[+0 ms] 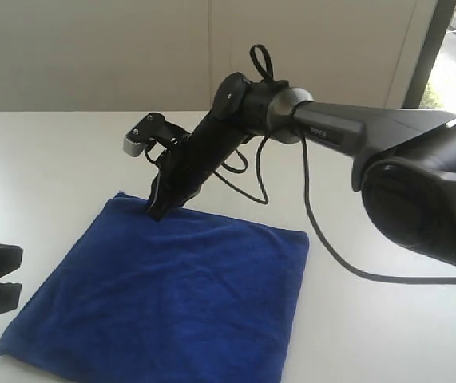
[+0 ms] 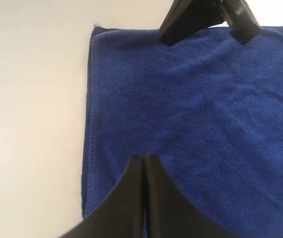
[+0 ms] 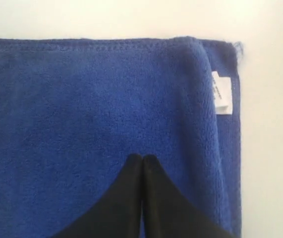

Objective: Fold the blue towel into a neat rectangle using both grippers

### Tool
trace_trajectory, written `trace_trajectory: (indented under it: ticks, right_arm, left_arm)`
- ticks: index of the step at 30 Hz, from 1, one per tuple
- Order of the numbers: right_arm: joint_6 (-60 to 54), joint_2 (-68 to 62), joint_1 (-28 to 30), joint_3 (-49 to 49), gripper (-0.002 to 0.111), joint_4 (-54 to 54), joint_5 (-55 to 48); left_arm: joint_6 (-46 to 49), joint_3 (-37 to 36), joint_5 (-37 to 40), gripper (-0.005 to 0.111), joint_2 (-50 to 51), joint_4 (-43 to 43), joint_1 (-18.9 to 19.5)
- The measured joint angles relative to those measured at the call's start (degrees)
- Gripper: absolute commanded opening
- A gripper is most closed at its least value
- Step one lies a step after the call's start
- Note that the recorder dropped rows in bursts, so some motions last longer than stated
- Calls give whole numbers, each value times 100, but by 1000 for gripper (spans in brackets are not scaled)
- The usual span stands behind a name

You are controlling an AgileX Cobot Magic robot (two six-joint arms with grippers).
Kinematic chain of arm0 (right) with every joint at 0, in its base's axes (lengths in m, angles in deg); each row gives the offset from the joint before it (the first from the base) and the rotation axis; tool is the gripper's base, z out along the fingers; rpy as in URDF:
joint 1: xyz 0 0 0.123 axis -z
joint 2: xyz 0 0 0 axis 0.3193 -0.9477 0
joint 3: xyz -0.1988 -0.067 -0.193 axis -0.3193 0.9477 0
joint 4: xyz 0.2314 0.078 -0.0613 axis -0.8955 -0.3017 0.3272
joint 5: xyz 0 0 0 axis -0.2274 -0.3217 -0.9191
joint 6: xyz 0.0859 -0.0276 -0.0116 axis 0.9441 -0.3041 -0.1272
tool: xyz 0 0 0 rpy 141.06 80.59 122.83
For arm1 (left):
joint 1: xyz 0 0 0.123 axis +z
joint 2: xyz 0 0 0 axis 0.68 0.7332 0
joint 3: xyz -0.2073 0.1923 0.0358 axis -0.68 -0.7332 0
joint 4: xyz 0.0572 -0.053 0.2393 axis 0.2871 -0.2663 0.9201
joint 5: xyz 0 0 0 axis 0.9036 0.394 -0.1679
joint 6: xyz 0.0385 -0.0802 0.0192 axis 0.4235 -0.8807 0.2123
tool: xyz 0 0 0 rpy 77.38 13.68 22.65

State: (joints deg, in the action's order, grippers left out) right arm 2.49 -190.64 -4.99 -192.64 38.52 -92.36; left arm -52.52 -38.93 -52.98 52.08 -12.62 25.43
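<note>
I am watching the blue towel (image 1: 180,295) lying flat on the smooth white table (image 1: 52,159), a plush, nubbly, roughly square cloth at the near left. A stitched hem (image 3: 82,43) is running straight along one edge, and a small white tag (image 3: 222,92) is showing beside a second layer. The right gripper (image 1: 157,209) is pointing down at the towel's far edge, fingers pressed together, gripping nothing. The left gripper (image 2: 143,161) is poised over the towel's left side, likewise closed and empty.
</note>
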Motion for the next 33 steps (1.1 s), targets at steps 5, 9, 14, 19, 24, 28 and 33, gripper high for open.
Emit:
trace_trajectory:
  ticks: [5, 9, 14, 19, 24, 28, 33]
  right_arm:
    - [-10, -276, 0, -220, 0, -46, 89]
    - [-10, -419, 0, -224, 0, 109, 232]
    - [85, -430, 0, -245, 0, 355, 442]
    - [450, -430, 0, -271, 0, 855, 723]
    - [1158, -430, 28, -293, 0, 1478, 1143]
    - [1285, -430, 129, -293, 0, 1594, 1157]
    - [1414, -430, 206, -317, 0, 1649, 977]
  left_arm:
    - [-10, -30, 25, 0, -231, 0, 0]
    - [-10, -39, 34, 0, -244, 0, 0]
    - [-18, -39, 46, 0, -244, 0, 0]
    - [-18, -39, 46, 0, -244, 0, 0]
    - [-18, -39, 46, 0, -244, 0, 0]
    - [-18, -39, 46, 0, -244, 0, 0]
    - [-30, -39, 46, 0, -244, 0, 0]
